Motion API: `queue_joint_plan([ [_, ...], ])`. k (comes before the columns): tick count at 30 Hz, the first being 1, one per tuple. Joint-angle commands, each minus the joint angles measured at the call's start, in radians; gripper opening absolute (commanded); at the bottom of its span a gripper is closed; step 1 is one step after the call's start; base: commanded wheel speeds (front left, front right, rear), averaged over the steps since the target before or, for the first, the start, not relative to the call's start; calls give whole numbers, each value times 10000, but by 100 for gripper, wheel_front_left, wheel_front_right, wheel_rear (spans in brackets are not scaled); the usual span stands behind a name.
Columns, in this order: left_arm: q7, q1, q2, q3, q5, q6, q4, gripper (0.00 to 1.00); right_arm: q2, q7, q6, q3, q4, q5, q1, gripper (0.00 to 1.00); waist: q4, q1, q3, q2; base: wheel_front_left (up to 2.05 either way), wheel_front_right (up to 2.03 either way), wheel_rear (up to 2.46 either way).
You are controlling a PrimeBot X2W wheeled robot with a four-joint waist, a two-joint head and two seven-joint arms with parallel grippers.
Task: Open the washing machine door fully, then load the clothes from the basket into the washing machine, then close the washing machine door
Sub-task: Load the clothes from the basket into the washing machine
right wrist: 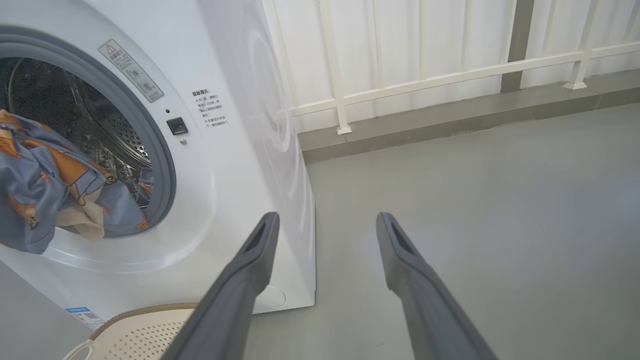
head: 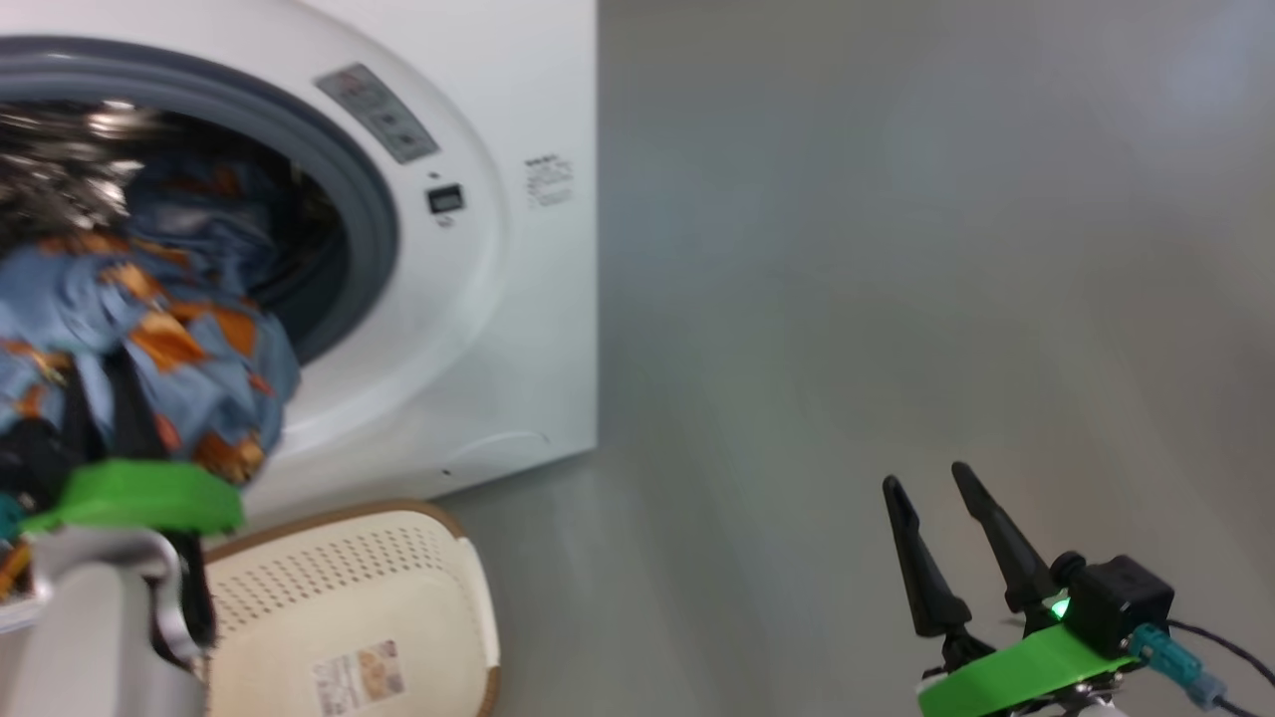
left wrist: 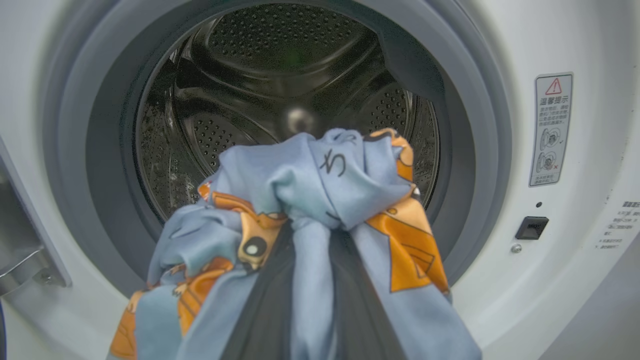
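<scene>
Left gripper pinching clothes, bundle just past its tips at the washing machine gasket lip; drum open beyond. Right gripper fingers spread, bare floor ahead. Warning label right of left tips: red triangle, text probably Chinese.

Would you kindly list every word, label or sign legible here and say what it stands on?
"温馨提示", under a red warning triangle, on the label on the washing machine front; its smaller lines are too small.
Printed lines right of it: too small.
Blue sticker low on the machine: unreadable.
Sticker inside the basket: blurred.
</scene>
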Motion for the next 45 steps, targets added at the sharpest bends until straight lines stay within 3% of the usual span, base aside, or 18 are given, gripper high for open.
queue_joint_plan([
  [1,-93,-818,524,381,143,79,-37,0,-24,-48,16,267,-293,326,-433,100,-1045,0,1174,0,0,0,0],
  [13,-93,-3169,1731,1016,498,310,1130,0,-23,-48,16,635,-414,893,-1047,100,-2009,0,2859,0,0,0,0],
  [24,-93,-5385,2743,1242,995,331,2443,0,-22,-48,16,1131,-544,1048,-1596,100,-2379,0,4303,0,0,0,0],
  [32,-93,-6735,3541,1158,1451,136,2887,0,-22,-48,16,1357,-585,994,-1734,100,-2531,0,4909,0,0,0,0],
  [45,-93,-9982,4063,871,1669,-232,3151,0,-22,-48,16,1500,-856,857,-1776,100,-2598,0,6051,0,0,0,0],
])
